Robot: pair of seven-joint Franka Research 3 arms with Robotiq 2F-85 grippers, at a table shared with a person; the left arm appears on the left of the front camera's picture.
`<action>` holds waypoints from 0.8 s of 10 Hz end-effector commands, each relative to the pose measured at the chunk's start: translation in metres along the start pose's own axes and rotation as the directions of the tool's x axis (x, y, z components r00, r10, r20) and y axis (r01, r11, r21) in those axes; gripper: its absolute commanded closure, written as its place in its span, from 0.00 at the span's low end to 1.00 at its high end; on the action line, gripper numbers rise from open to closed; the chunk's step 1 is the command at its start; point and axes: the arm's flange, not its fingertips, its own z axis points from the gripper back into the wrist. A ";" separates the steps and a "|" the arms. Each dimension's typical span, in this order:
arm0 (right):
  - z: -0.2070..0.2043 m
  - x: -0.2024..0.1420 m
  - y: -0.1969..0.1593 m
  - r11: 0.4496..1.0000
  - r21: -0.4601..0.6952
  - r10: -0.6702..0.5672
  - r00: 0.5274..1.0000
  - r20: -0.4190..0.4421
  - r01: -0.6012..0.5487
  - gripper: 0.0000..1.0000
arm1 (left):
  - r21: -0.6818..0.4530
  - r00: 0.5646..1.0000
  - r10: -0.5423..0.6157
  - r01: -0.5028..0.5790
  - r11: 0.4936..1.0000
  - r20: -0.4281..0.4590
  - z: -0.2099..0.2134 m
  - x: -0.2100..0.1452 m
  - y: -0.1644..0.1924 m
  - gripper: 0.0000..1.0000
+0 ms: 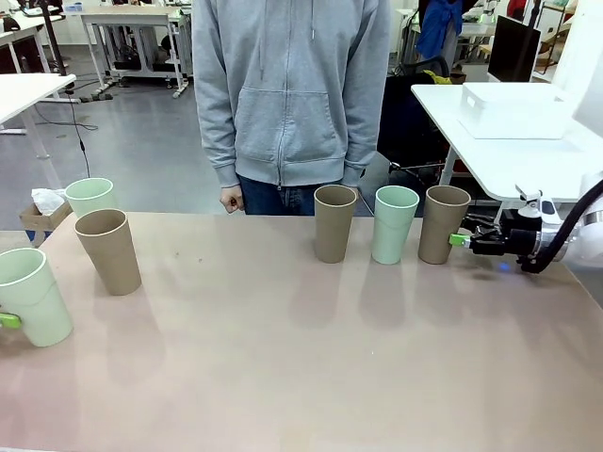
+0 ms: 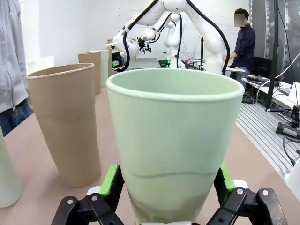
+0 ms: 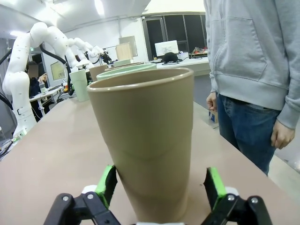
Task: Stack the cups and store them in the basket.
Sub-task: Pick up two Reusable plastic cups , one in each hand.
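My left gripper (image 2: 168, 183), wide open, straddles a mint-green matte tapered tumbler (image 2: 173, 126). My right gripper (image 3: 161, 186) likewise straddles a tan-brown tumbler (image 3: 143, 122). Probably light, rigid, slick: pinch low.

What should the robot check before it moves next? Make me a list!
1. Fingers of the left gripper on either side of the mint cup: ok.
2. Fingers of the right gripper on either side of the tan cup: ok.
3. Both grippers closed on their cups: not ok, both are open.
4. Both of those cups upright: ok.
5. The person's hand away from those two cups: ok.
6. The white bin within reach: cannot tell. It sits on the side table, apart from the cups.
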 end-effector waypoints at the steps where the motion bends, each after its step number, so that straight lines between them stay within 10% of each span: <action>1: -0.014 0.003 -0.001 0.999 -0.022 -0.034 0.999 0.020 0.035 0.00 | -0.002 1.000 -0.031 0.031 1.000 0.004 -0.010 -0.010 -0.012 0.00; 8: -0.040 0.004 0.007 0.998 0.051 -0.041 0.999 0.005 0.040 0.00 | -0.016 0.999 -0.015 0.015 1.000 0.030 -0.026 -0.014 -0.008 0.00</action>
